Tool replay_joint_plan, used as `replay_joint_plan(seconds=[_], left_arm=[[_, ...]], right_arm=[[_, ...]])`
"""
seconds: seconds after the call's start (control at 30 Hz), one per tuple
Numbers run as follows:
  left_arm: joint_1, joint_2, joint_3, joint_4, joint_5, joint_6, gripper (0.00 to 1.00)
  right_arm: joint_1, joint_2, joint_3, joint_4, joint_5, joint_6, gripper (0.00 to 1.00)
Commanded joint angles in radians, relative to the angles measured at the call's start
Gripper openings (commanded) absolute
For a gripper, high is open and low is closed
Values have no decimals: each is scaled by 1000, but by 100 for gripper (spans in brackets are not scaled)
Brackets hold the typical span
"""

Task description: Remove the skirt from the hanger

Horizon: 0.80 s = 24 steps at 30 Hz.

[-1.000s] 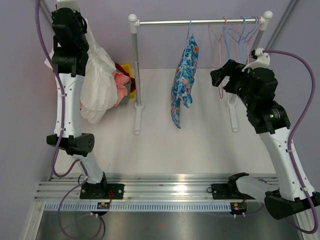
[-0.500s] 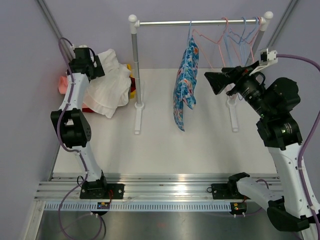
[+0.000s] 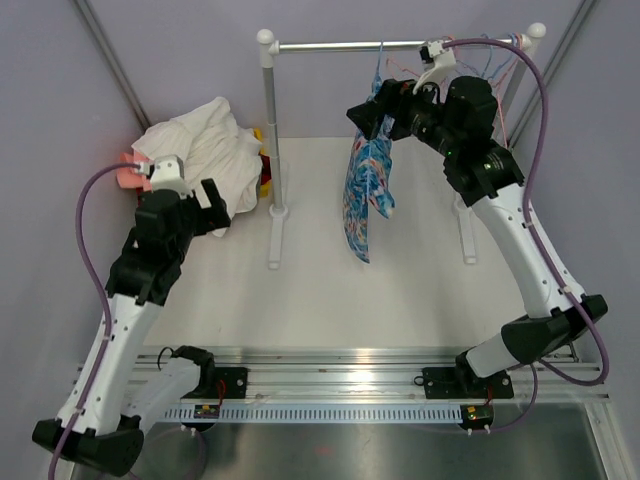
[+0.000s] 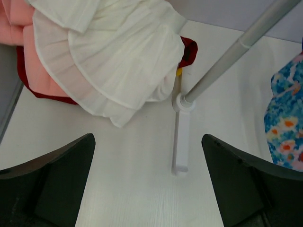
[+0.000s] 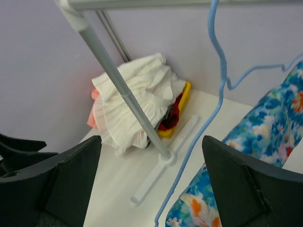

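Right end effector (image 5: 151,140) spread, skirt (image 5: 265,137) partly cropped, hanger (image 5: 218,66) hook seemingly cropped

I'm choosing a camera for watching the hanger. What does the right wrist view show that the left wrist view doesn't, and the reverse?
Only the right wrist view shows the blue hanger and the rack's top rail, with the floral skirt hanging from that hanger. Only the left wrist view shows the left gripper up close, open over the table. Both show the white garment pile, the rack post and part of the skirt.
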Motion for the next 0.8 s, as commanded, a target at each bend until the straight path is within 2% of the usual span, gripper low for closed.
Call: replay_joint_plan(seconds=[0.0,0.1,0.23,0.27,0.47,0.53,0.77], left_arm=[[-43,-120,-175,-56,-31,-83,99],[-61,-237,-238,-75,16,-116,99],[-66,-295,-272,-93,27,-127,99],[-66,-298,-271,-92,47,-127,99],[-103,-274,-248,23,150,-120,99],[-145,-239,-226,52,154,-108,99],[-333,-70,-66,189,102,-30,99]], right_arm=[[27,25,66,-27,74,-43,94],[39,47,68,-20,109,-38,90],[45,56,40,3,137,-17,67],[45,57,30,5,141,-11,52],[50,85,60,-30,170,-4,5],[51,91,74,-42,180,-11,0],[51,93,95,-55,201,-18,0]])
